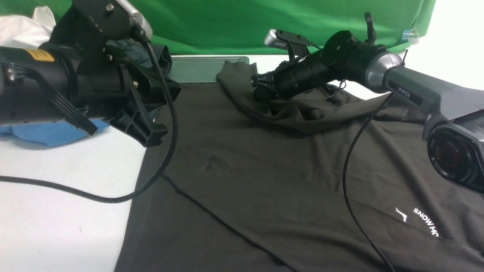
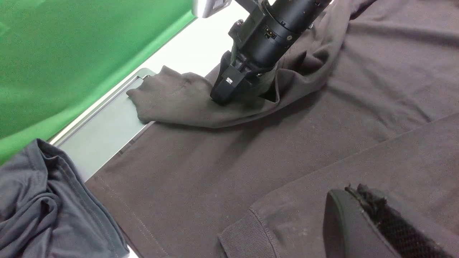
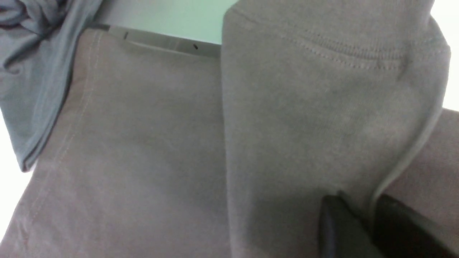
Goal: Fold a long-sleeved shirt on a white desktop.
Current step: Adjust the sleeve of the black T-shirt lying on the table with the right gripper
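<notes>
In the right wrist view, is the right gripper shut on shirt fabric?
Not yet, the right gripper is still closing on a sleeve fold of the long-sleeved shirt, which runs between its jaws.

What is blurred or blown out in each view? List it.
Front view: the left arm near the lens is soft. Left wrist view: the long-sleeved shirt is crisp. Right wrist view: soft throughout, the fingers blurred, the white desktop blown out.

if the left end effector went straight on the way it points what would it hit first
Probably the long-sleeved shirt: the left end effector angles down at the sleeve laid across its body, near the cuff. Depth is unclear, but nothing else shows in between.
</notes>
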Action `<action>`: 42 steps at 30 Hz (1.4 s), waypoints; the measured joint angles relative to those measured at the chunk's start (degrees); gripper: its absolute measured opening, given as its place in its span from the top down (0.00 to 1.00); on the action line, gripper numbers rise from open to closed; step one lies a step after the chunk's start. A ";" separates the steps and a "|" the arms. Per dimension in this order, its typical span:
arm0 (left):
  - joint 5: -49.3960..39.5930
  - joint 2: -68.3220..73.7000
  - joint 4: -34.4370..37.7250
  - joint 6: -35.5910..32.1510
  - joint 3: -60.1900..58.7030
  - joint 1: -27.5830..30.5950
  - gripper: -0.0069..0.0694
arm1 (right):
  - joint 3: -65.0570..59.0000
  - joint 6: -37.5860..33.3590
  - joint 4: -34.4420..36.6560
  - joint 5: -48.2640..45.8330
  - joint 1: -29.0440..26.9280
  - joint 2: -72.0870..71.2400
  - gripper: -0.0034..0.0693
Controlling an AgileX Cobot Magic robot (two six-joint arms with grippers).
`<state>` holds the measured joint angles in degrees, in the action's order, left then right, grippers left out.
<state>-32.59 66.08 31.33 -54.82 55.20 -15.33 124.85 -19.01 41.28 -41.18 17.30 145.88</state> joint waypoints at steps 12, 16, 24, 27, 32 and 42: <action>0.51 0.00 -0.63 0.00 0.00 0.00 0.88 | 0.00 -10.84 2.15 -6.18 0.00 -3.85 0.90; 1.05 0.00 -0.63 0.00 0.00 0.00 0.88 | 0.05 -13.88 2.55 -10.06 0.32 -5.28 0.90; 1.51 0.00 -1.49 0.00 0.00 0.00 0.88 | 0.12 -20.05 3.10 -16.38 3.38 -5.47 0.90; 1.58 0.00 -1.53 0.00 0.00 0.00 0.88 | 0.12 -21.29 3.10 -17.62 4.74 -5.47 0.90; 1.58 0.00 -1.68 0.00 0.00 0.00 0.88 | 0.12 -20.15 3.10 -19.68 7.41 -5.47 0.81; 1.47 0.00 -1.68 0.00 0.00 0.00 0.88 | 2.39 -10.50 0.16 -28.58 9.11 -6.22 0.26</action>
<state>-31.12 66.08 29.65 -54.82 55.20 -15.33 127.24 -29.51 41.44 -69.76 26.41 139.66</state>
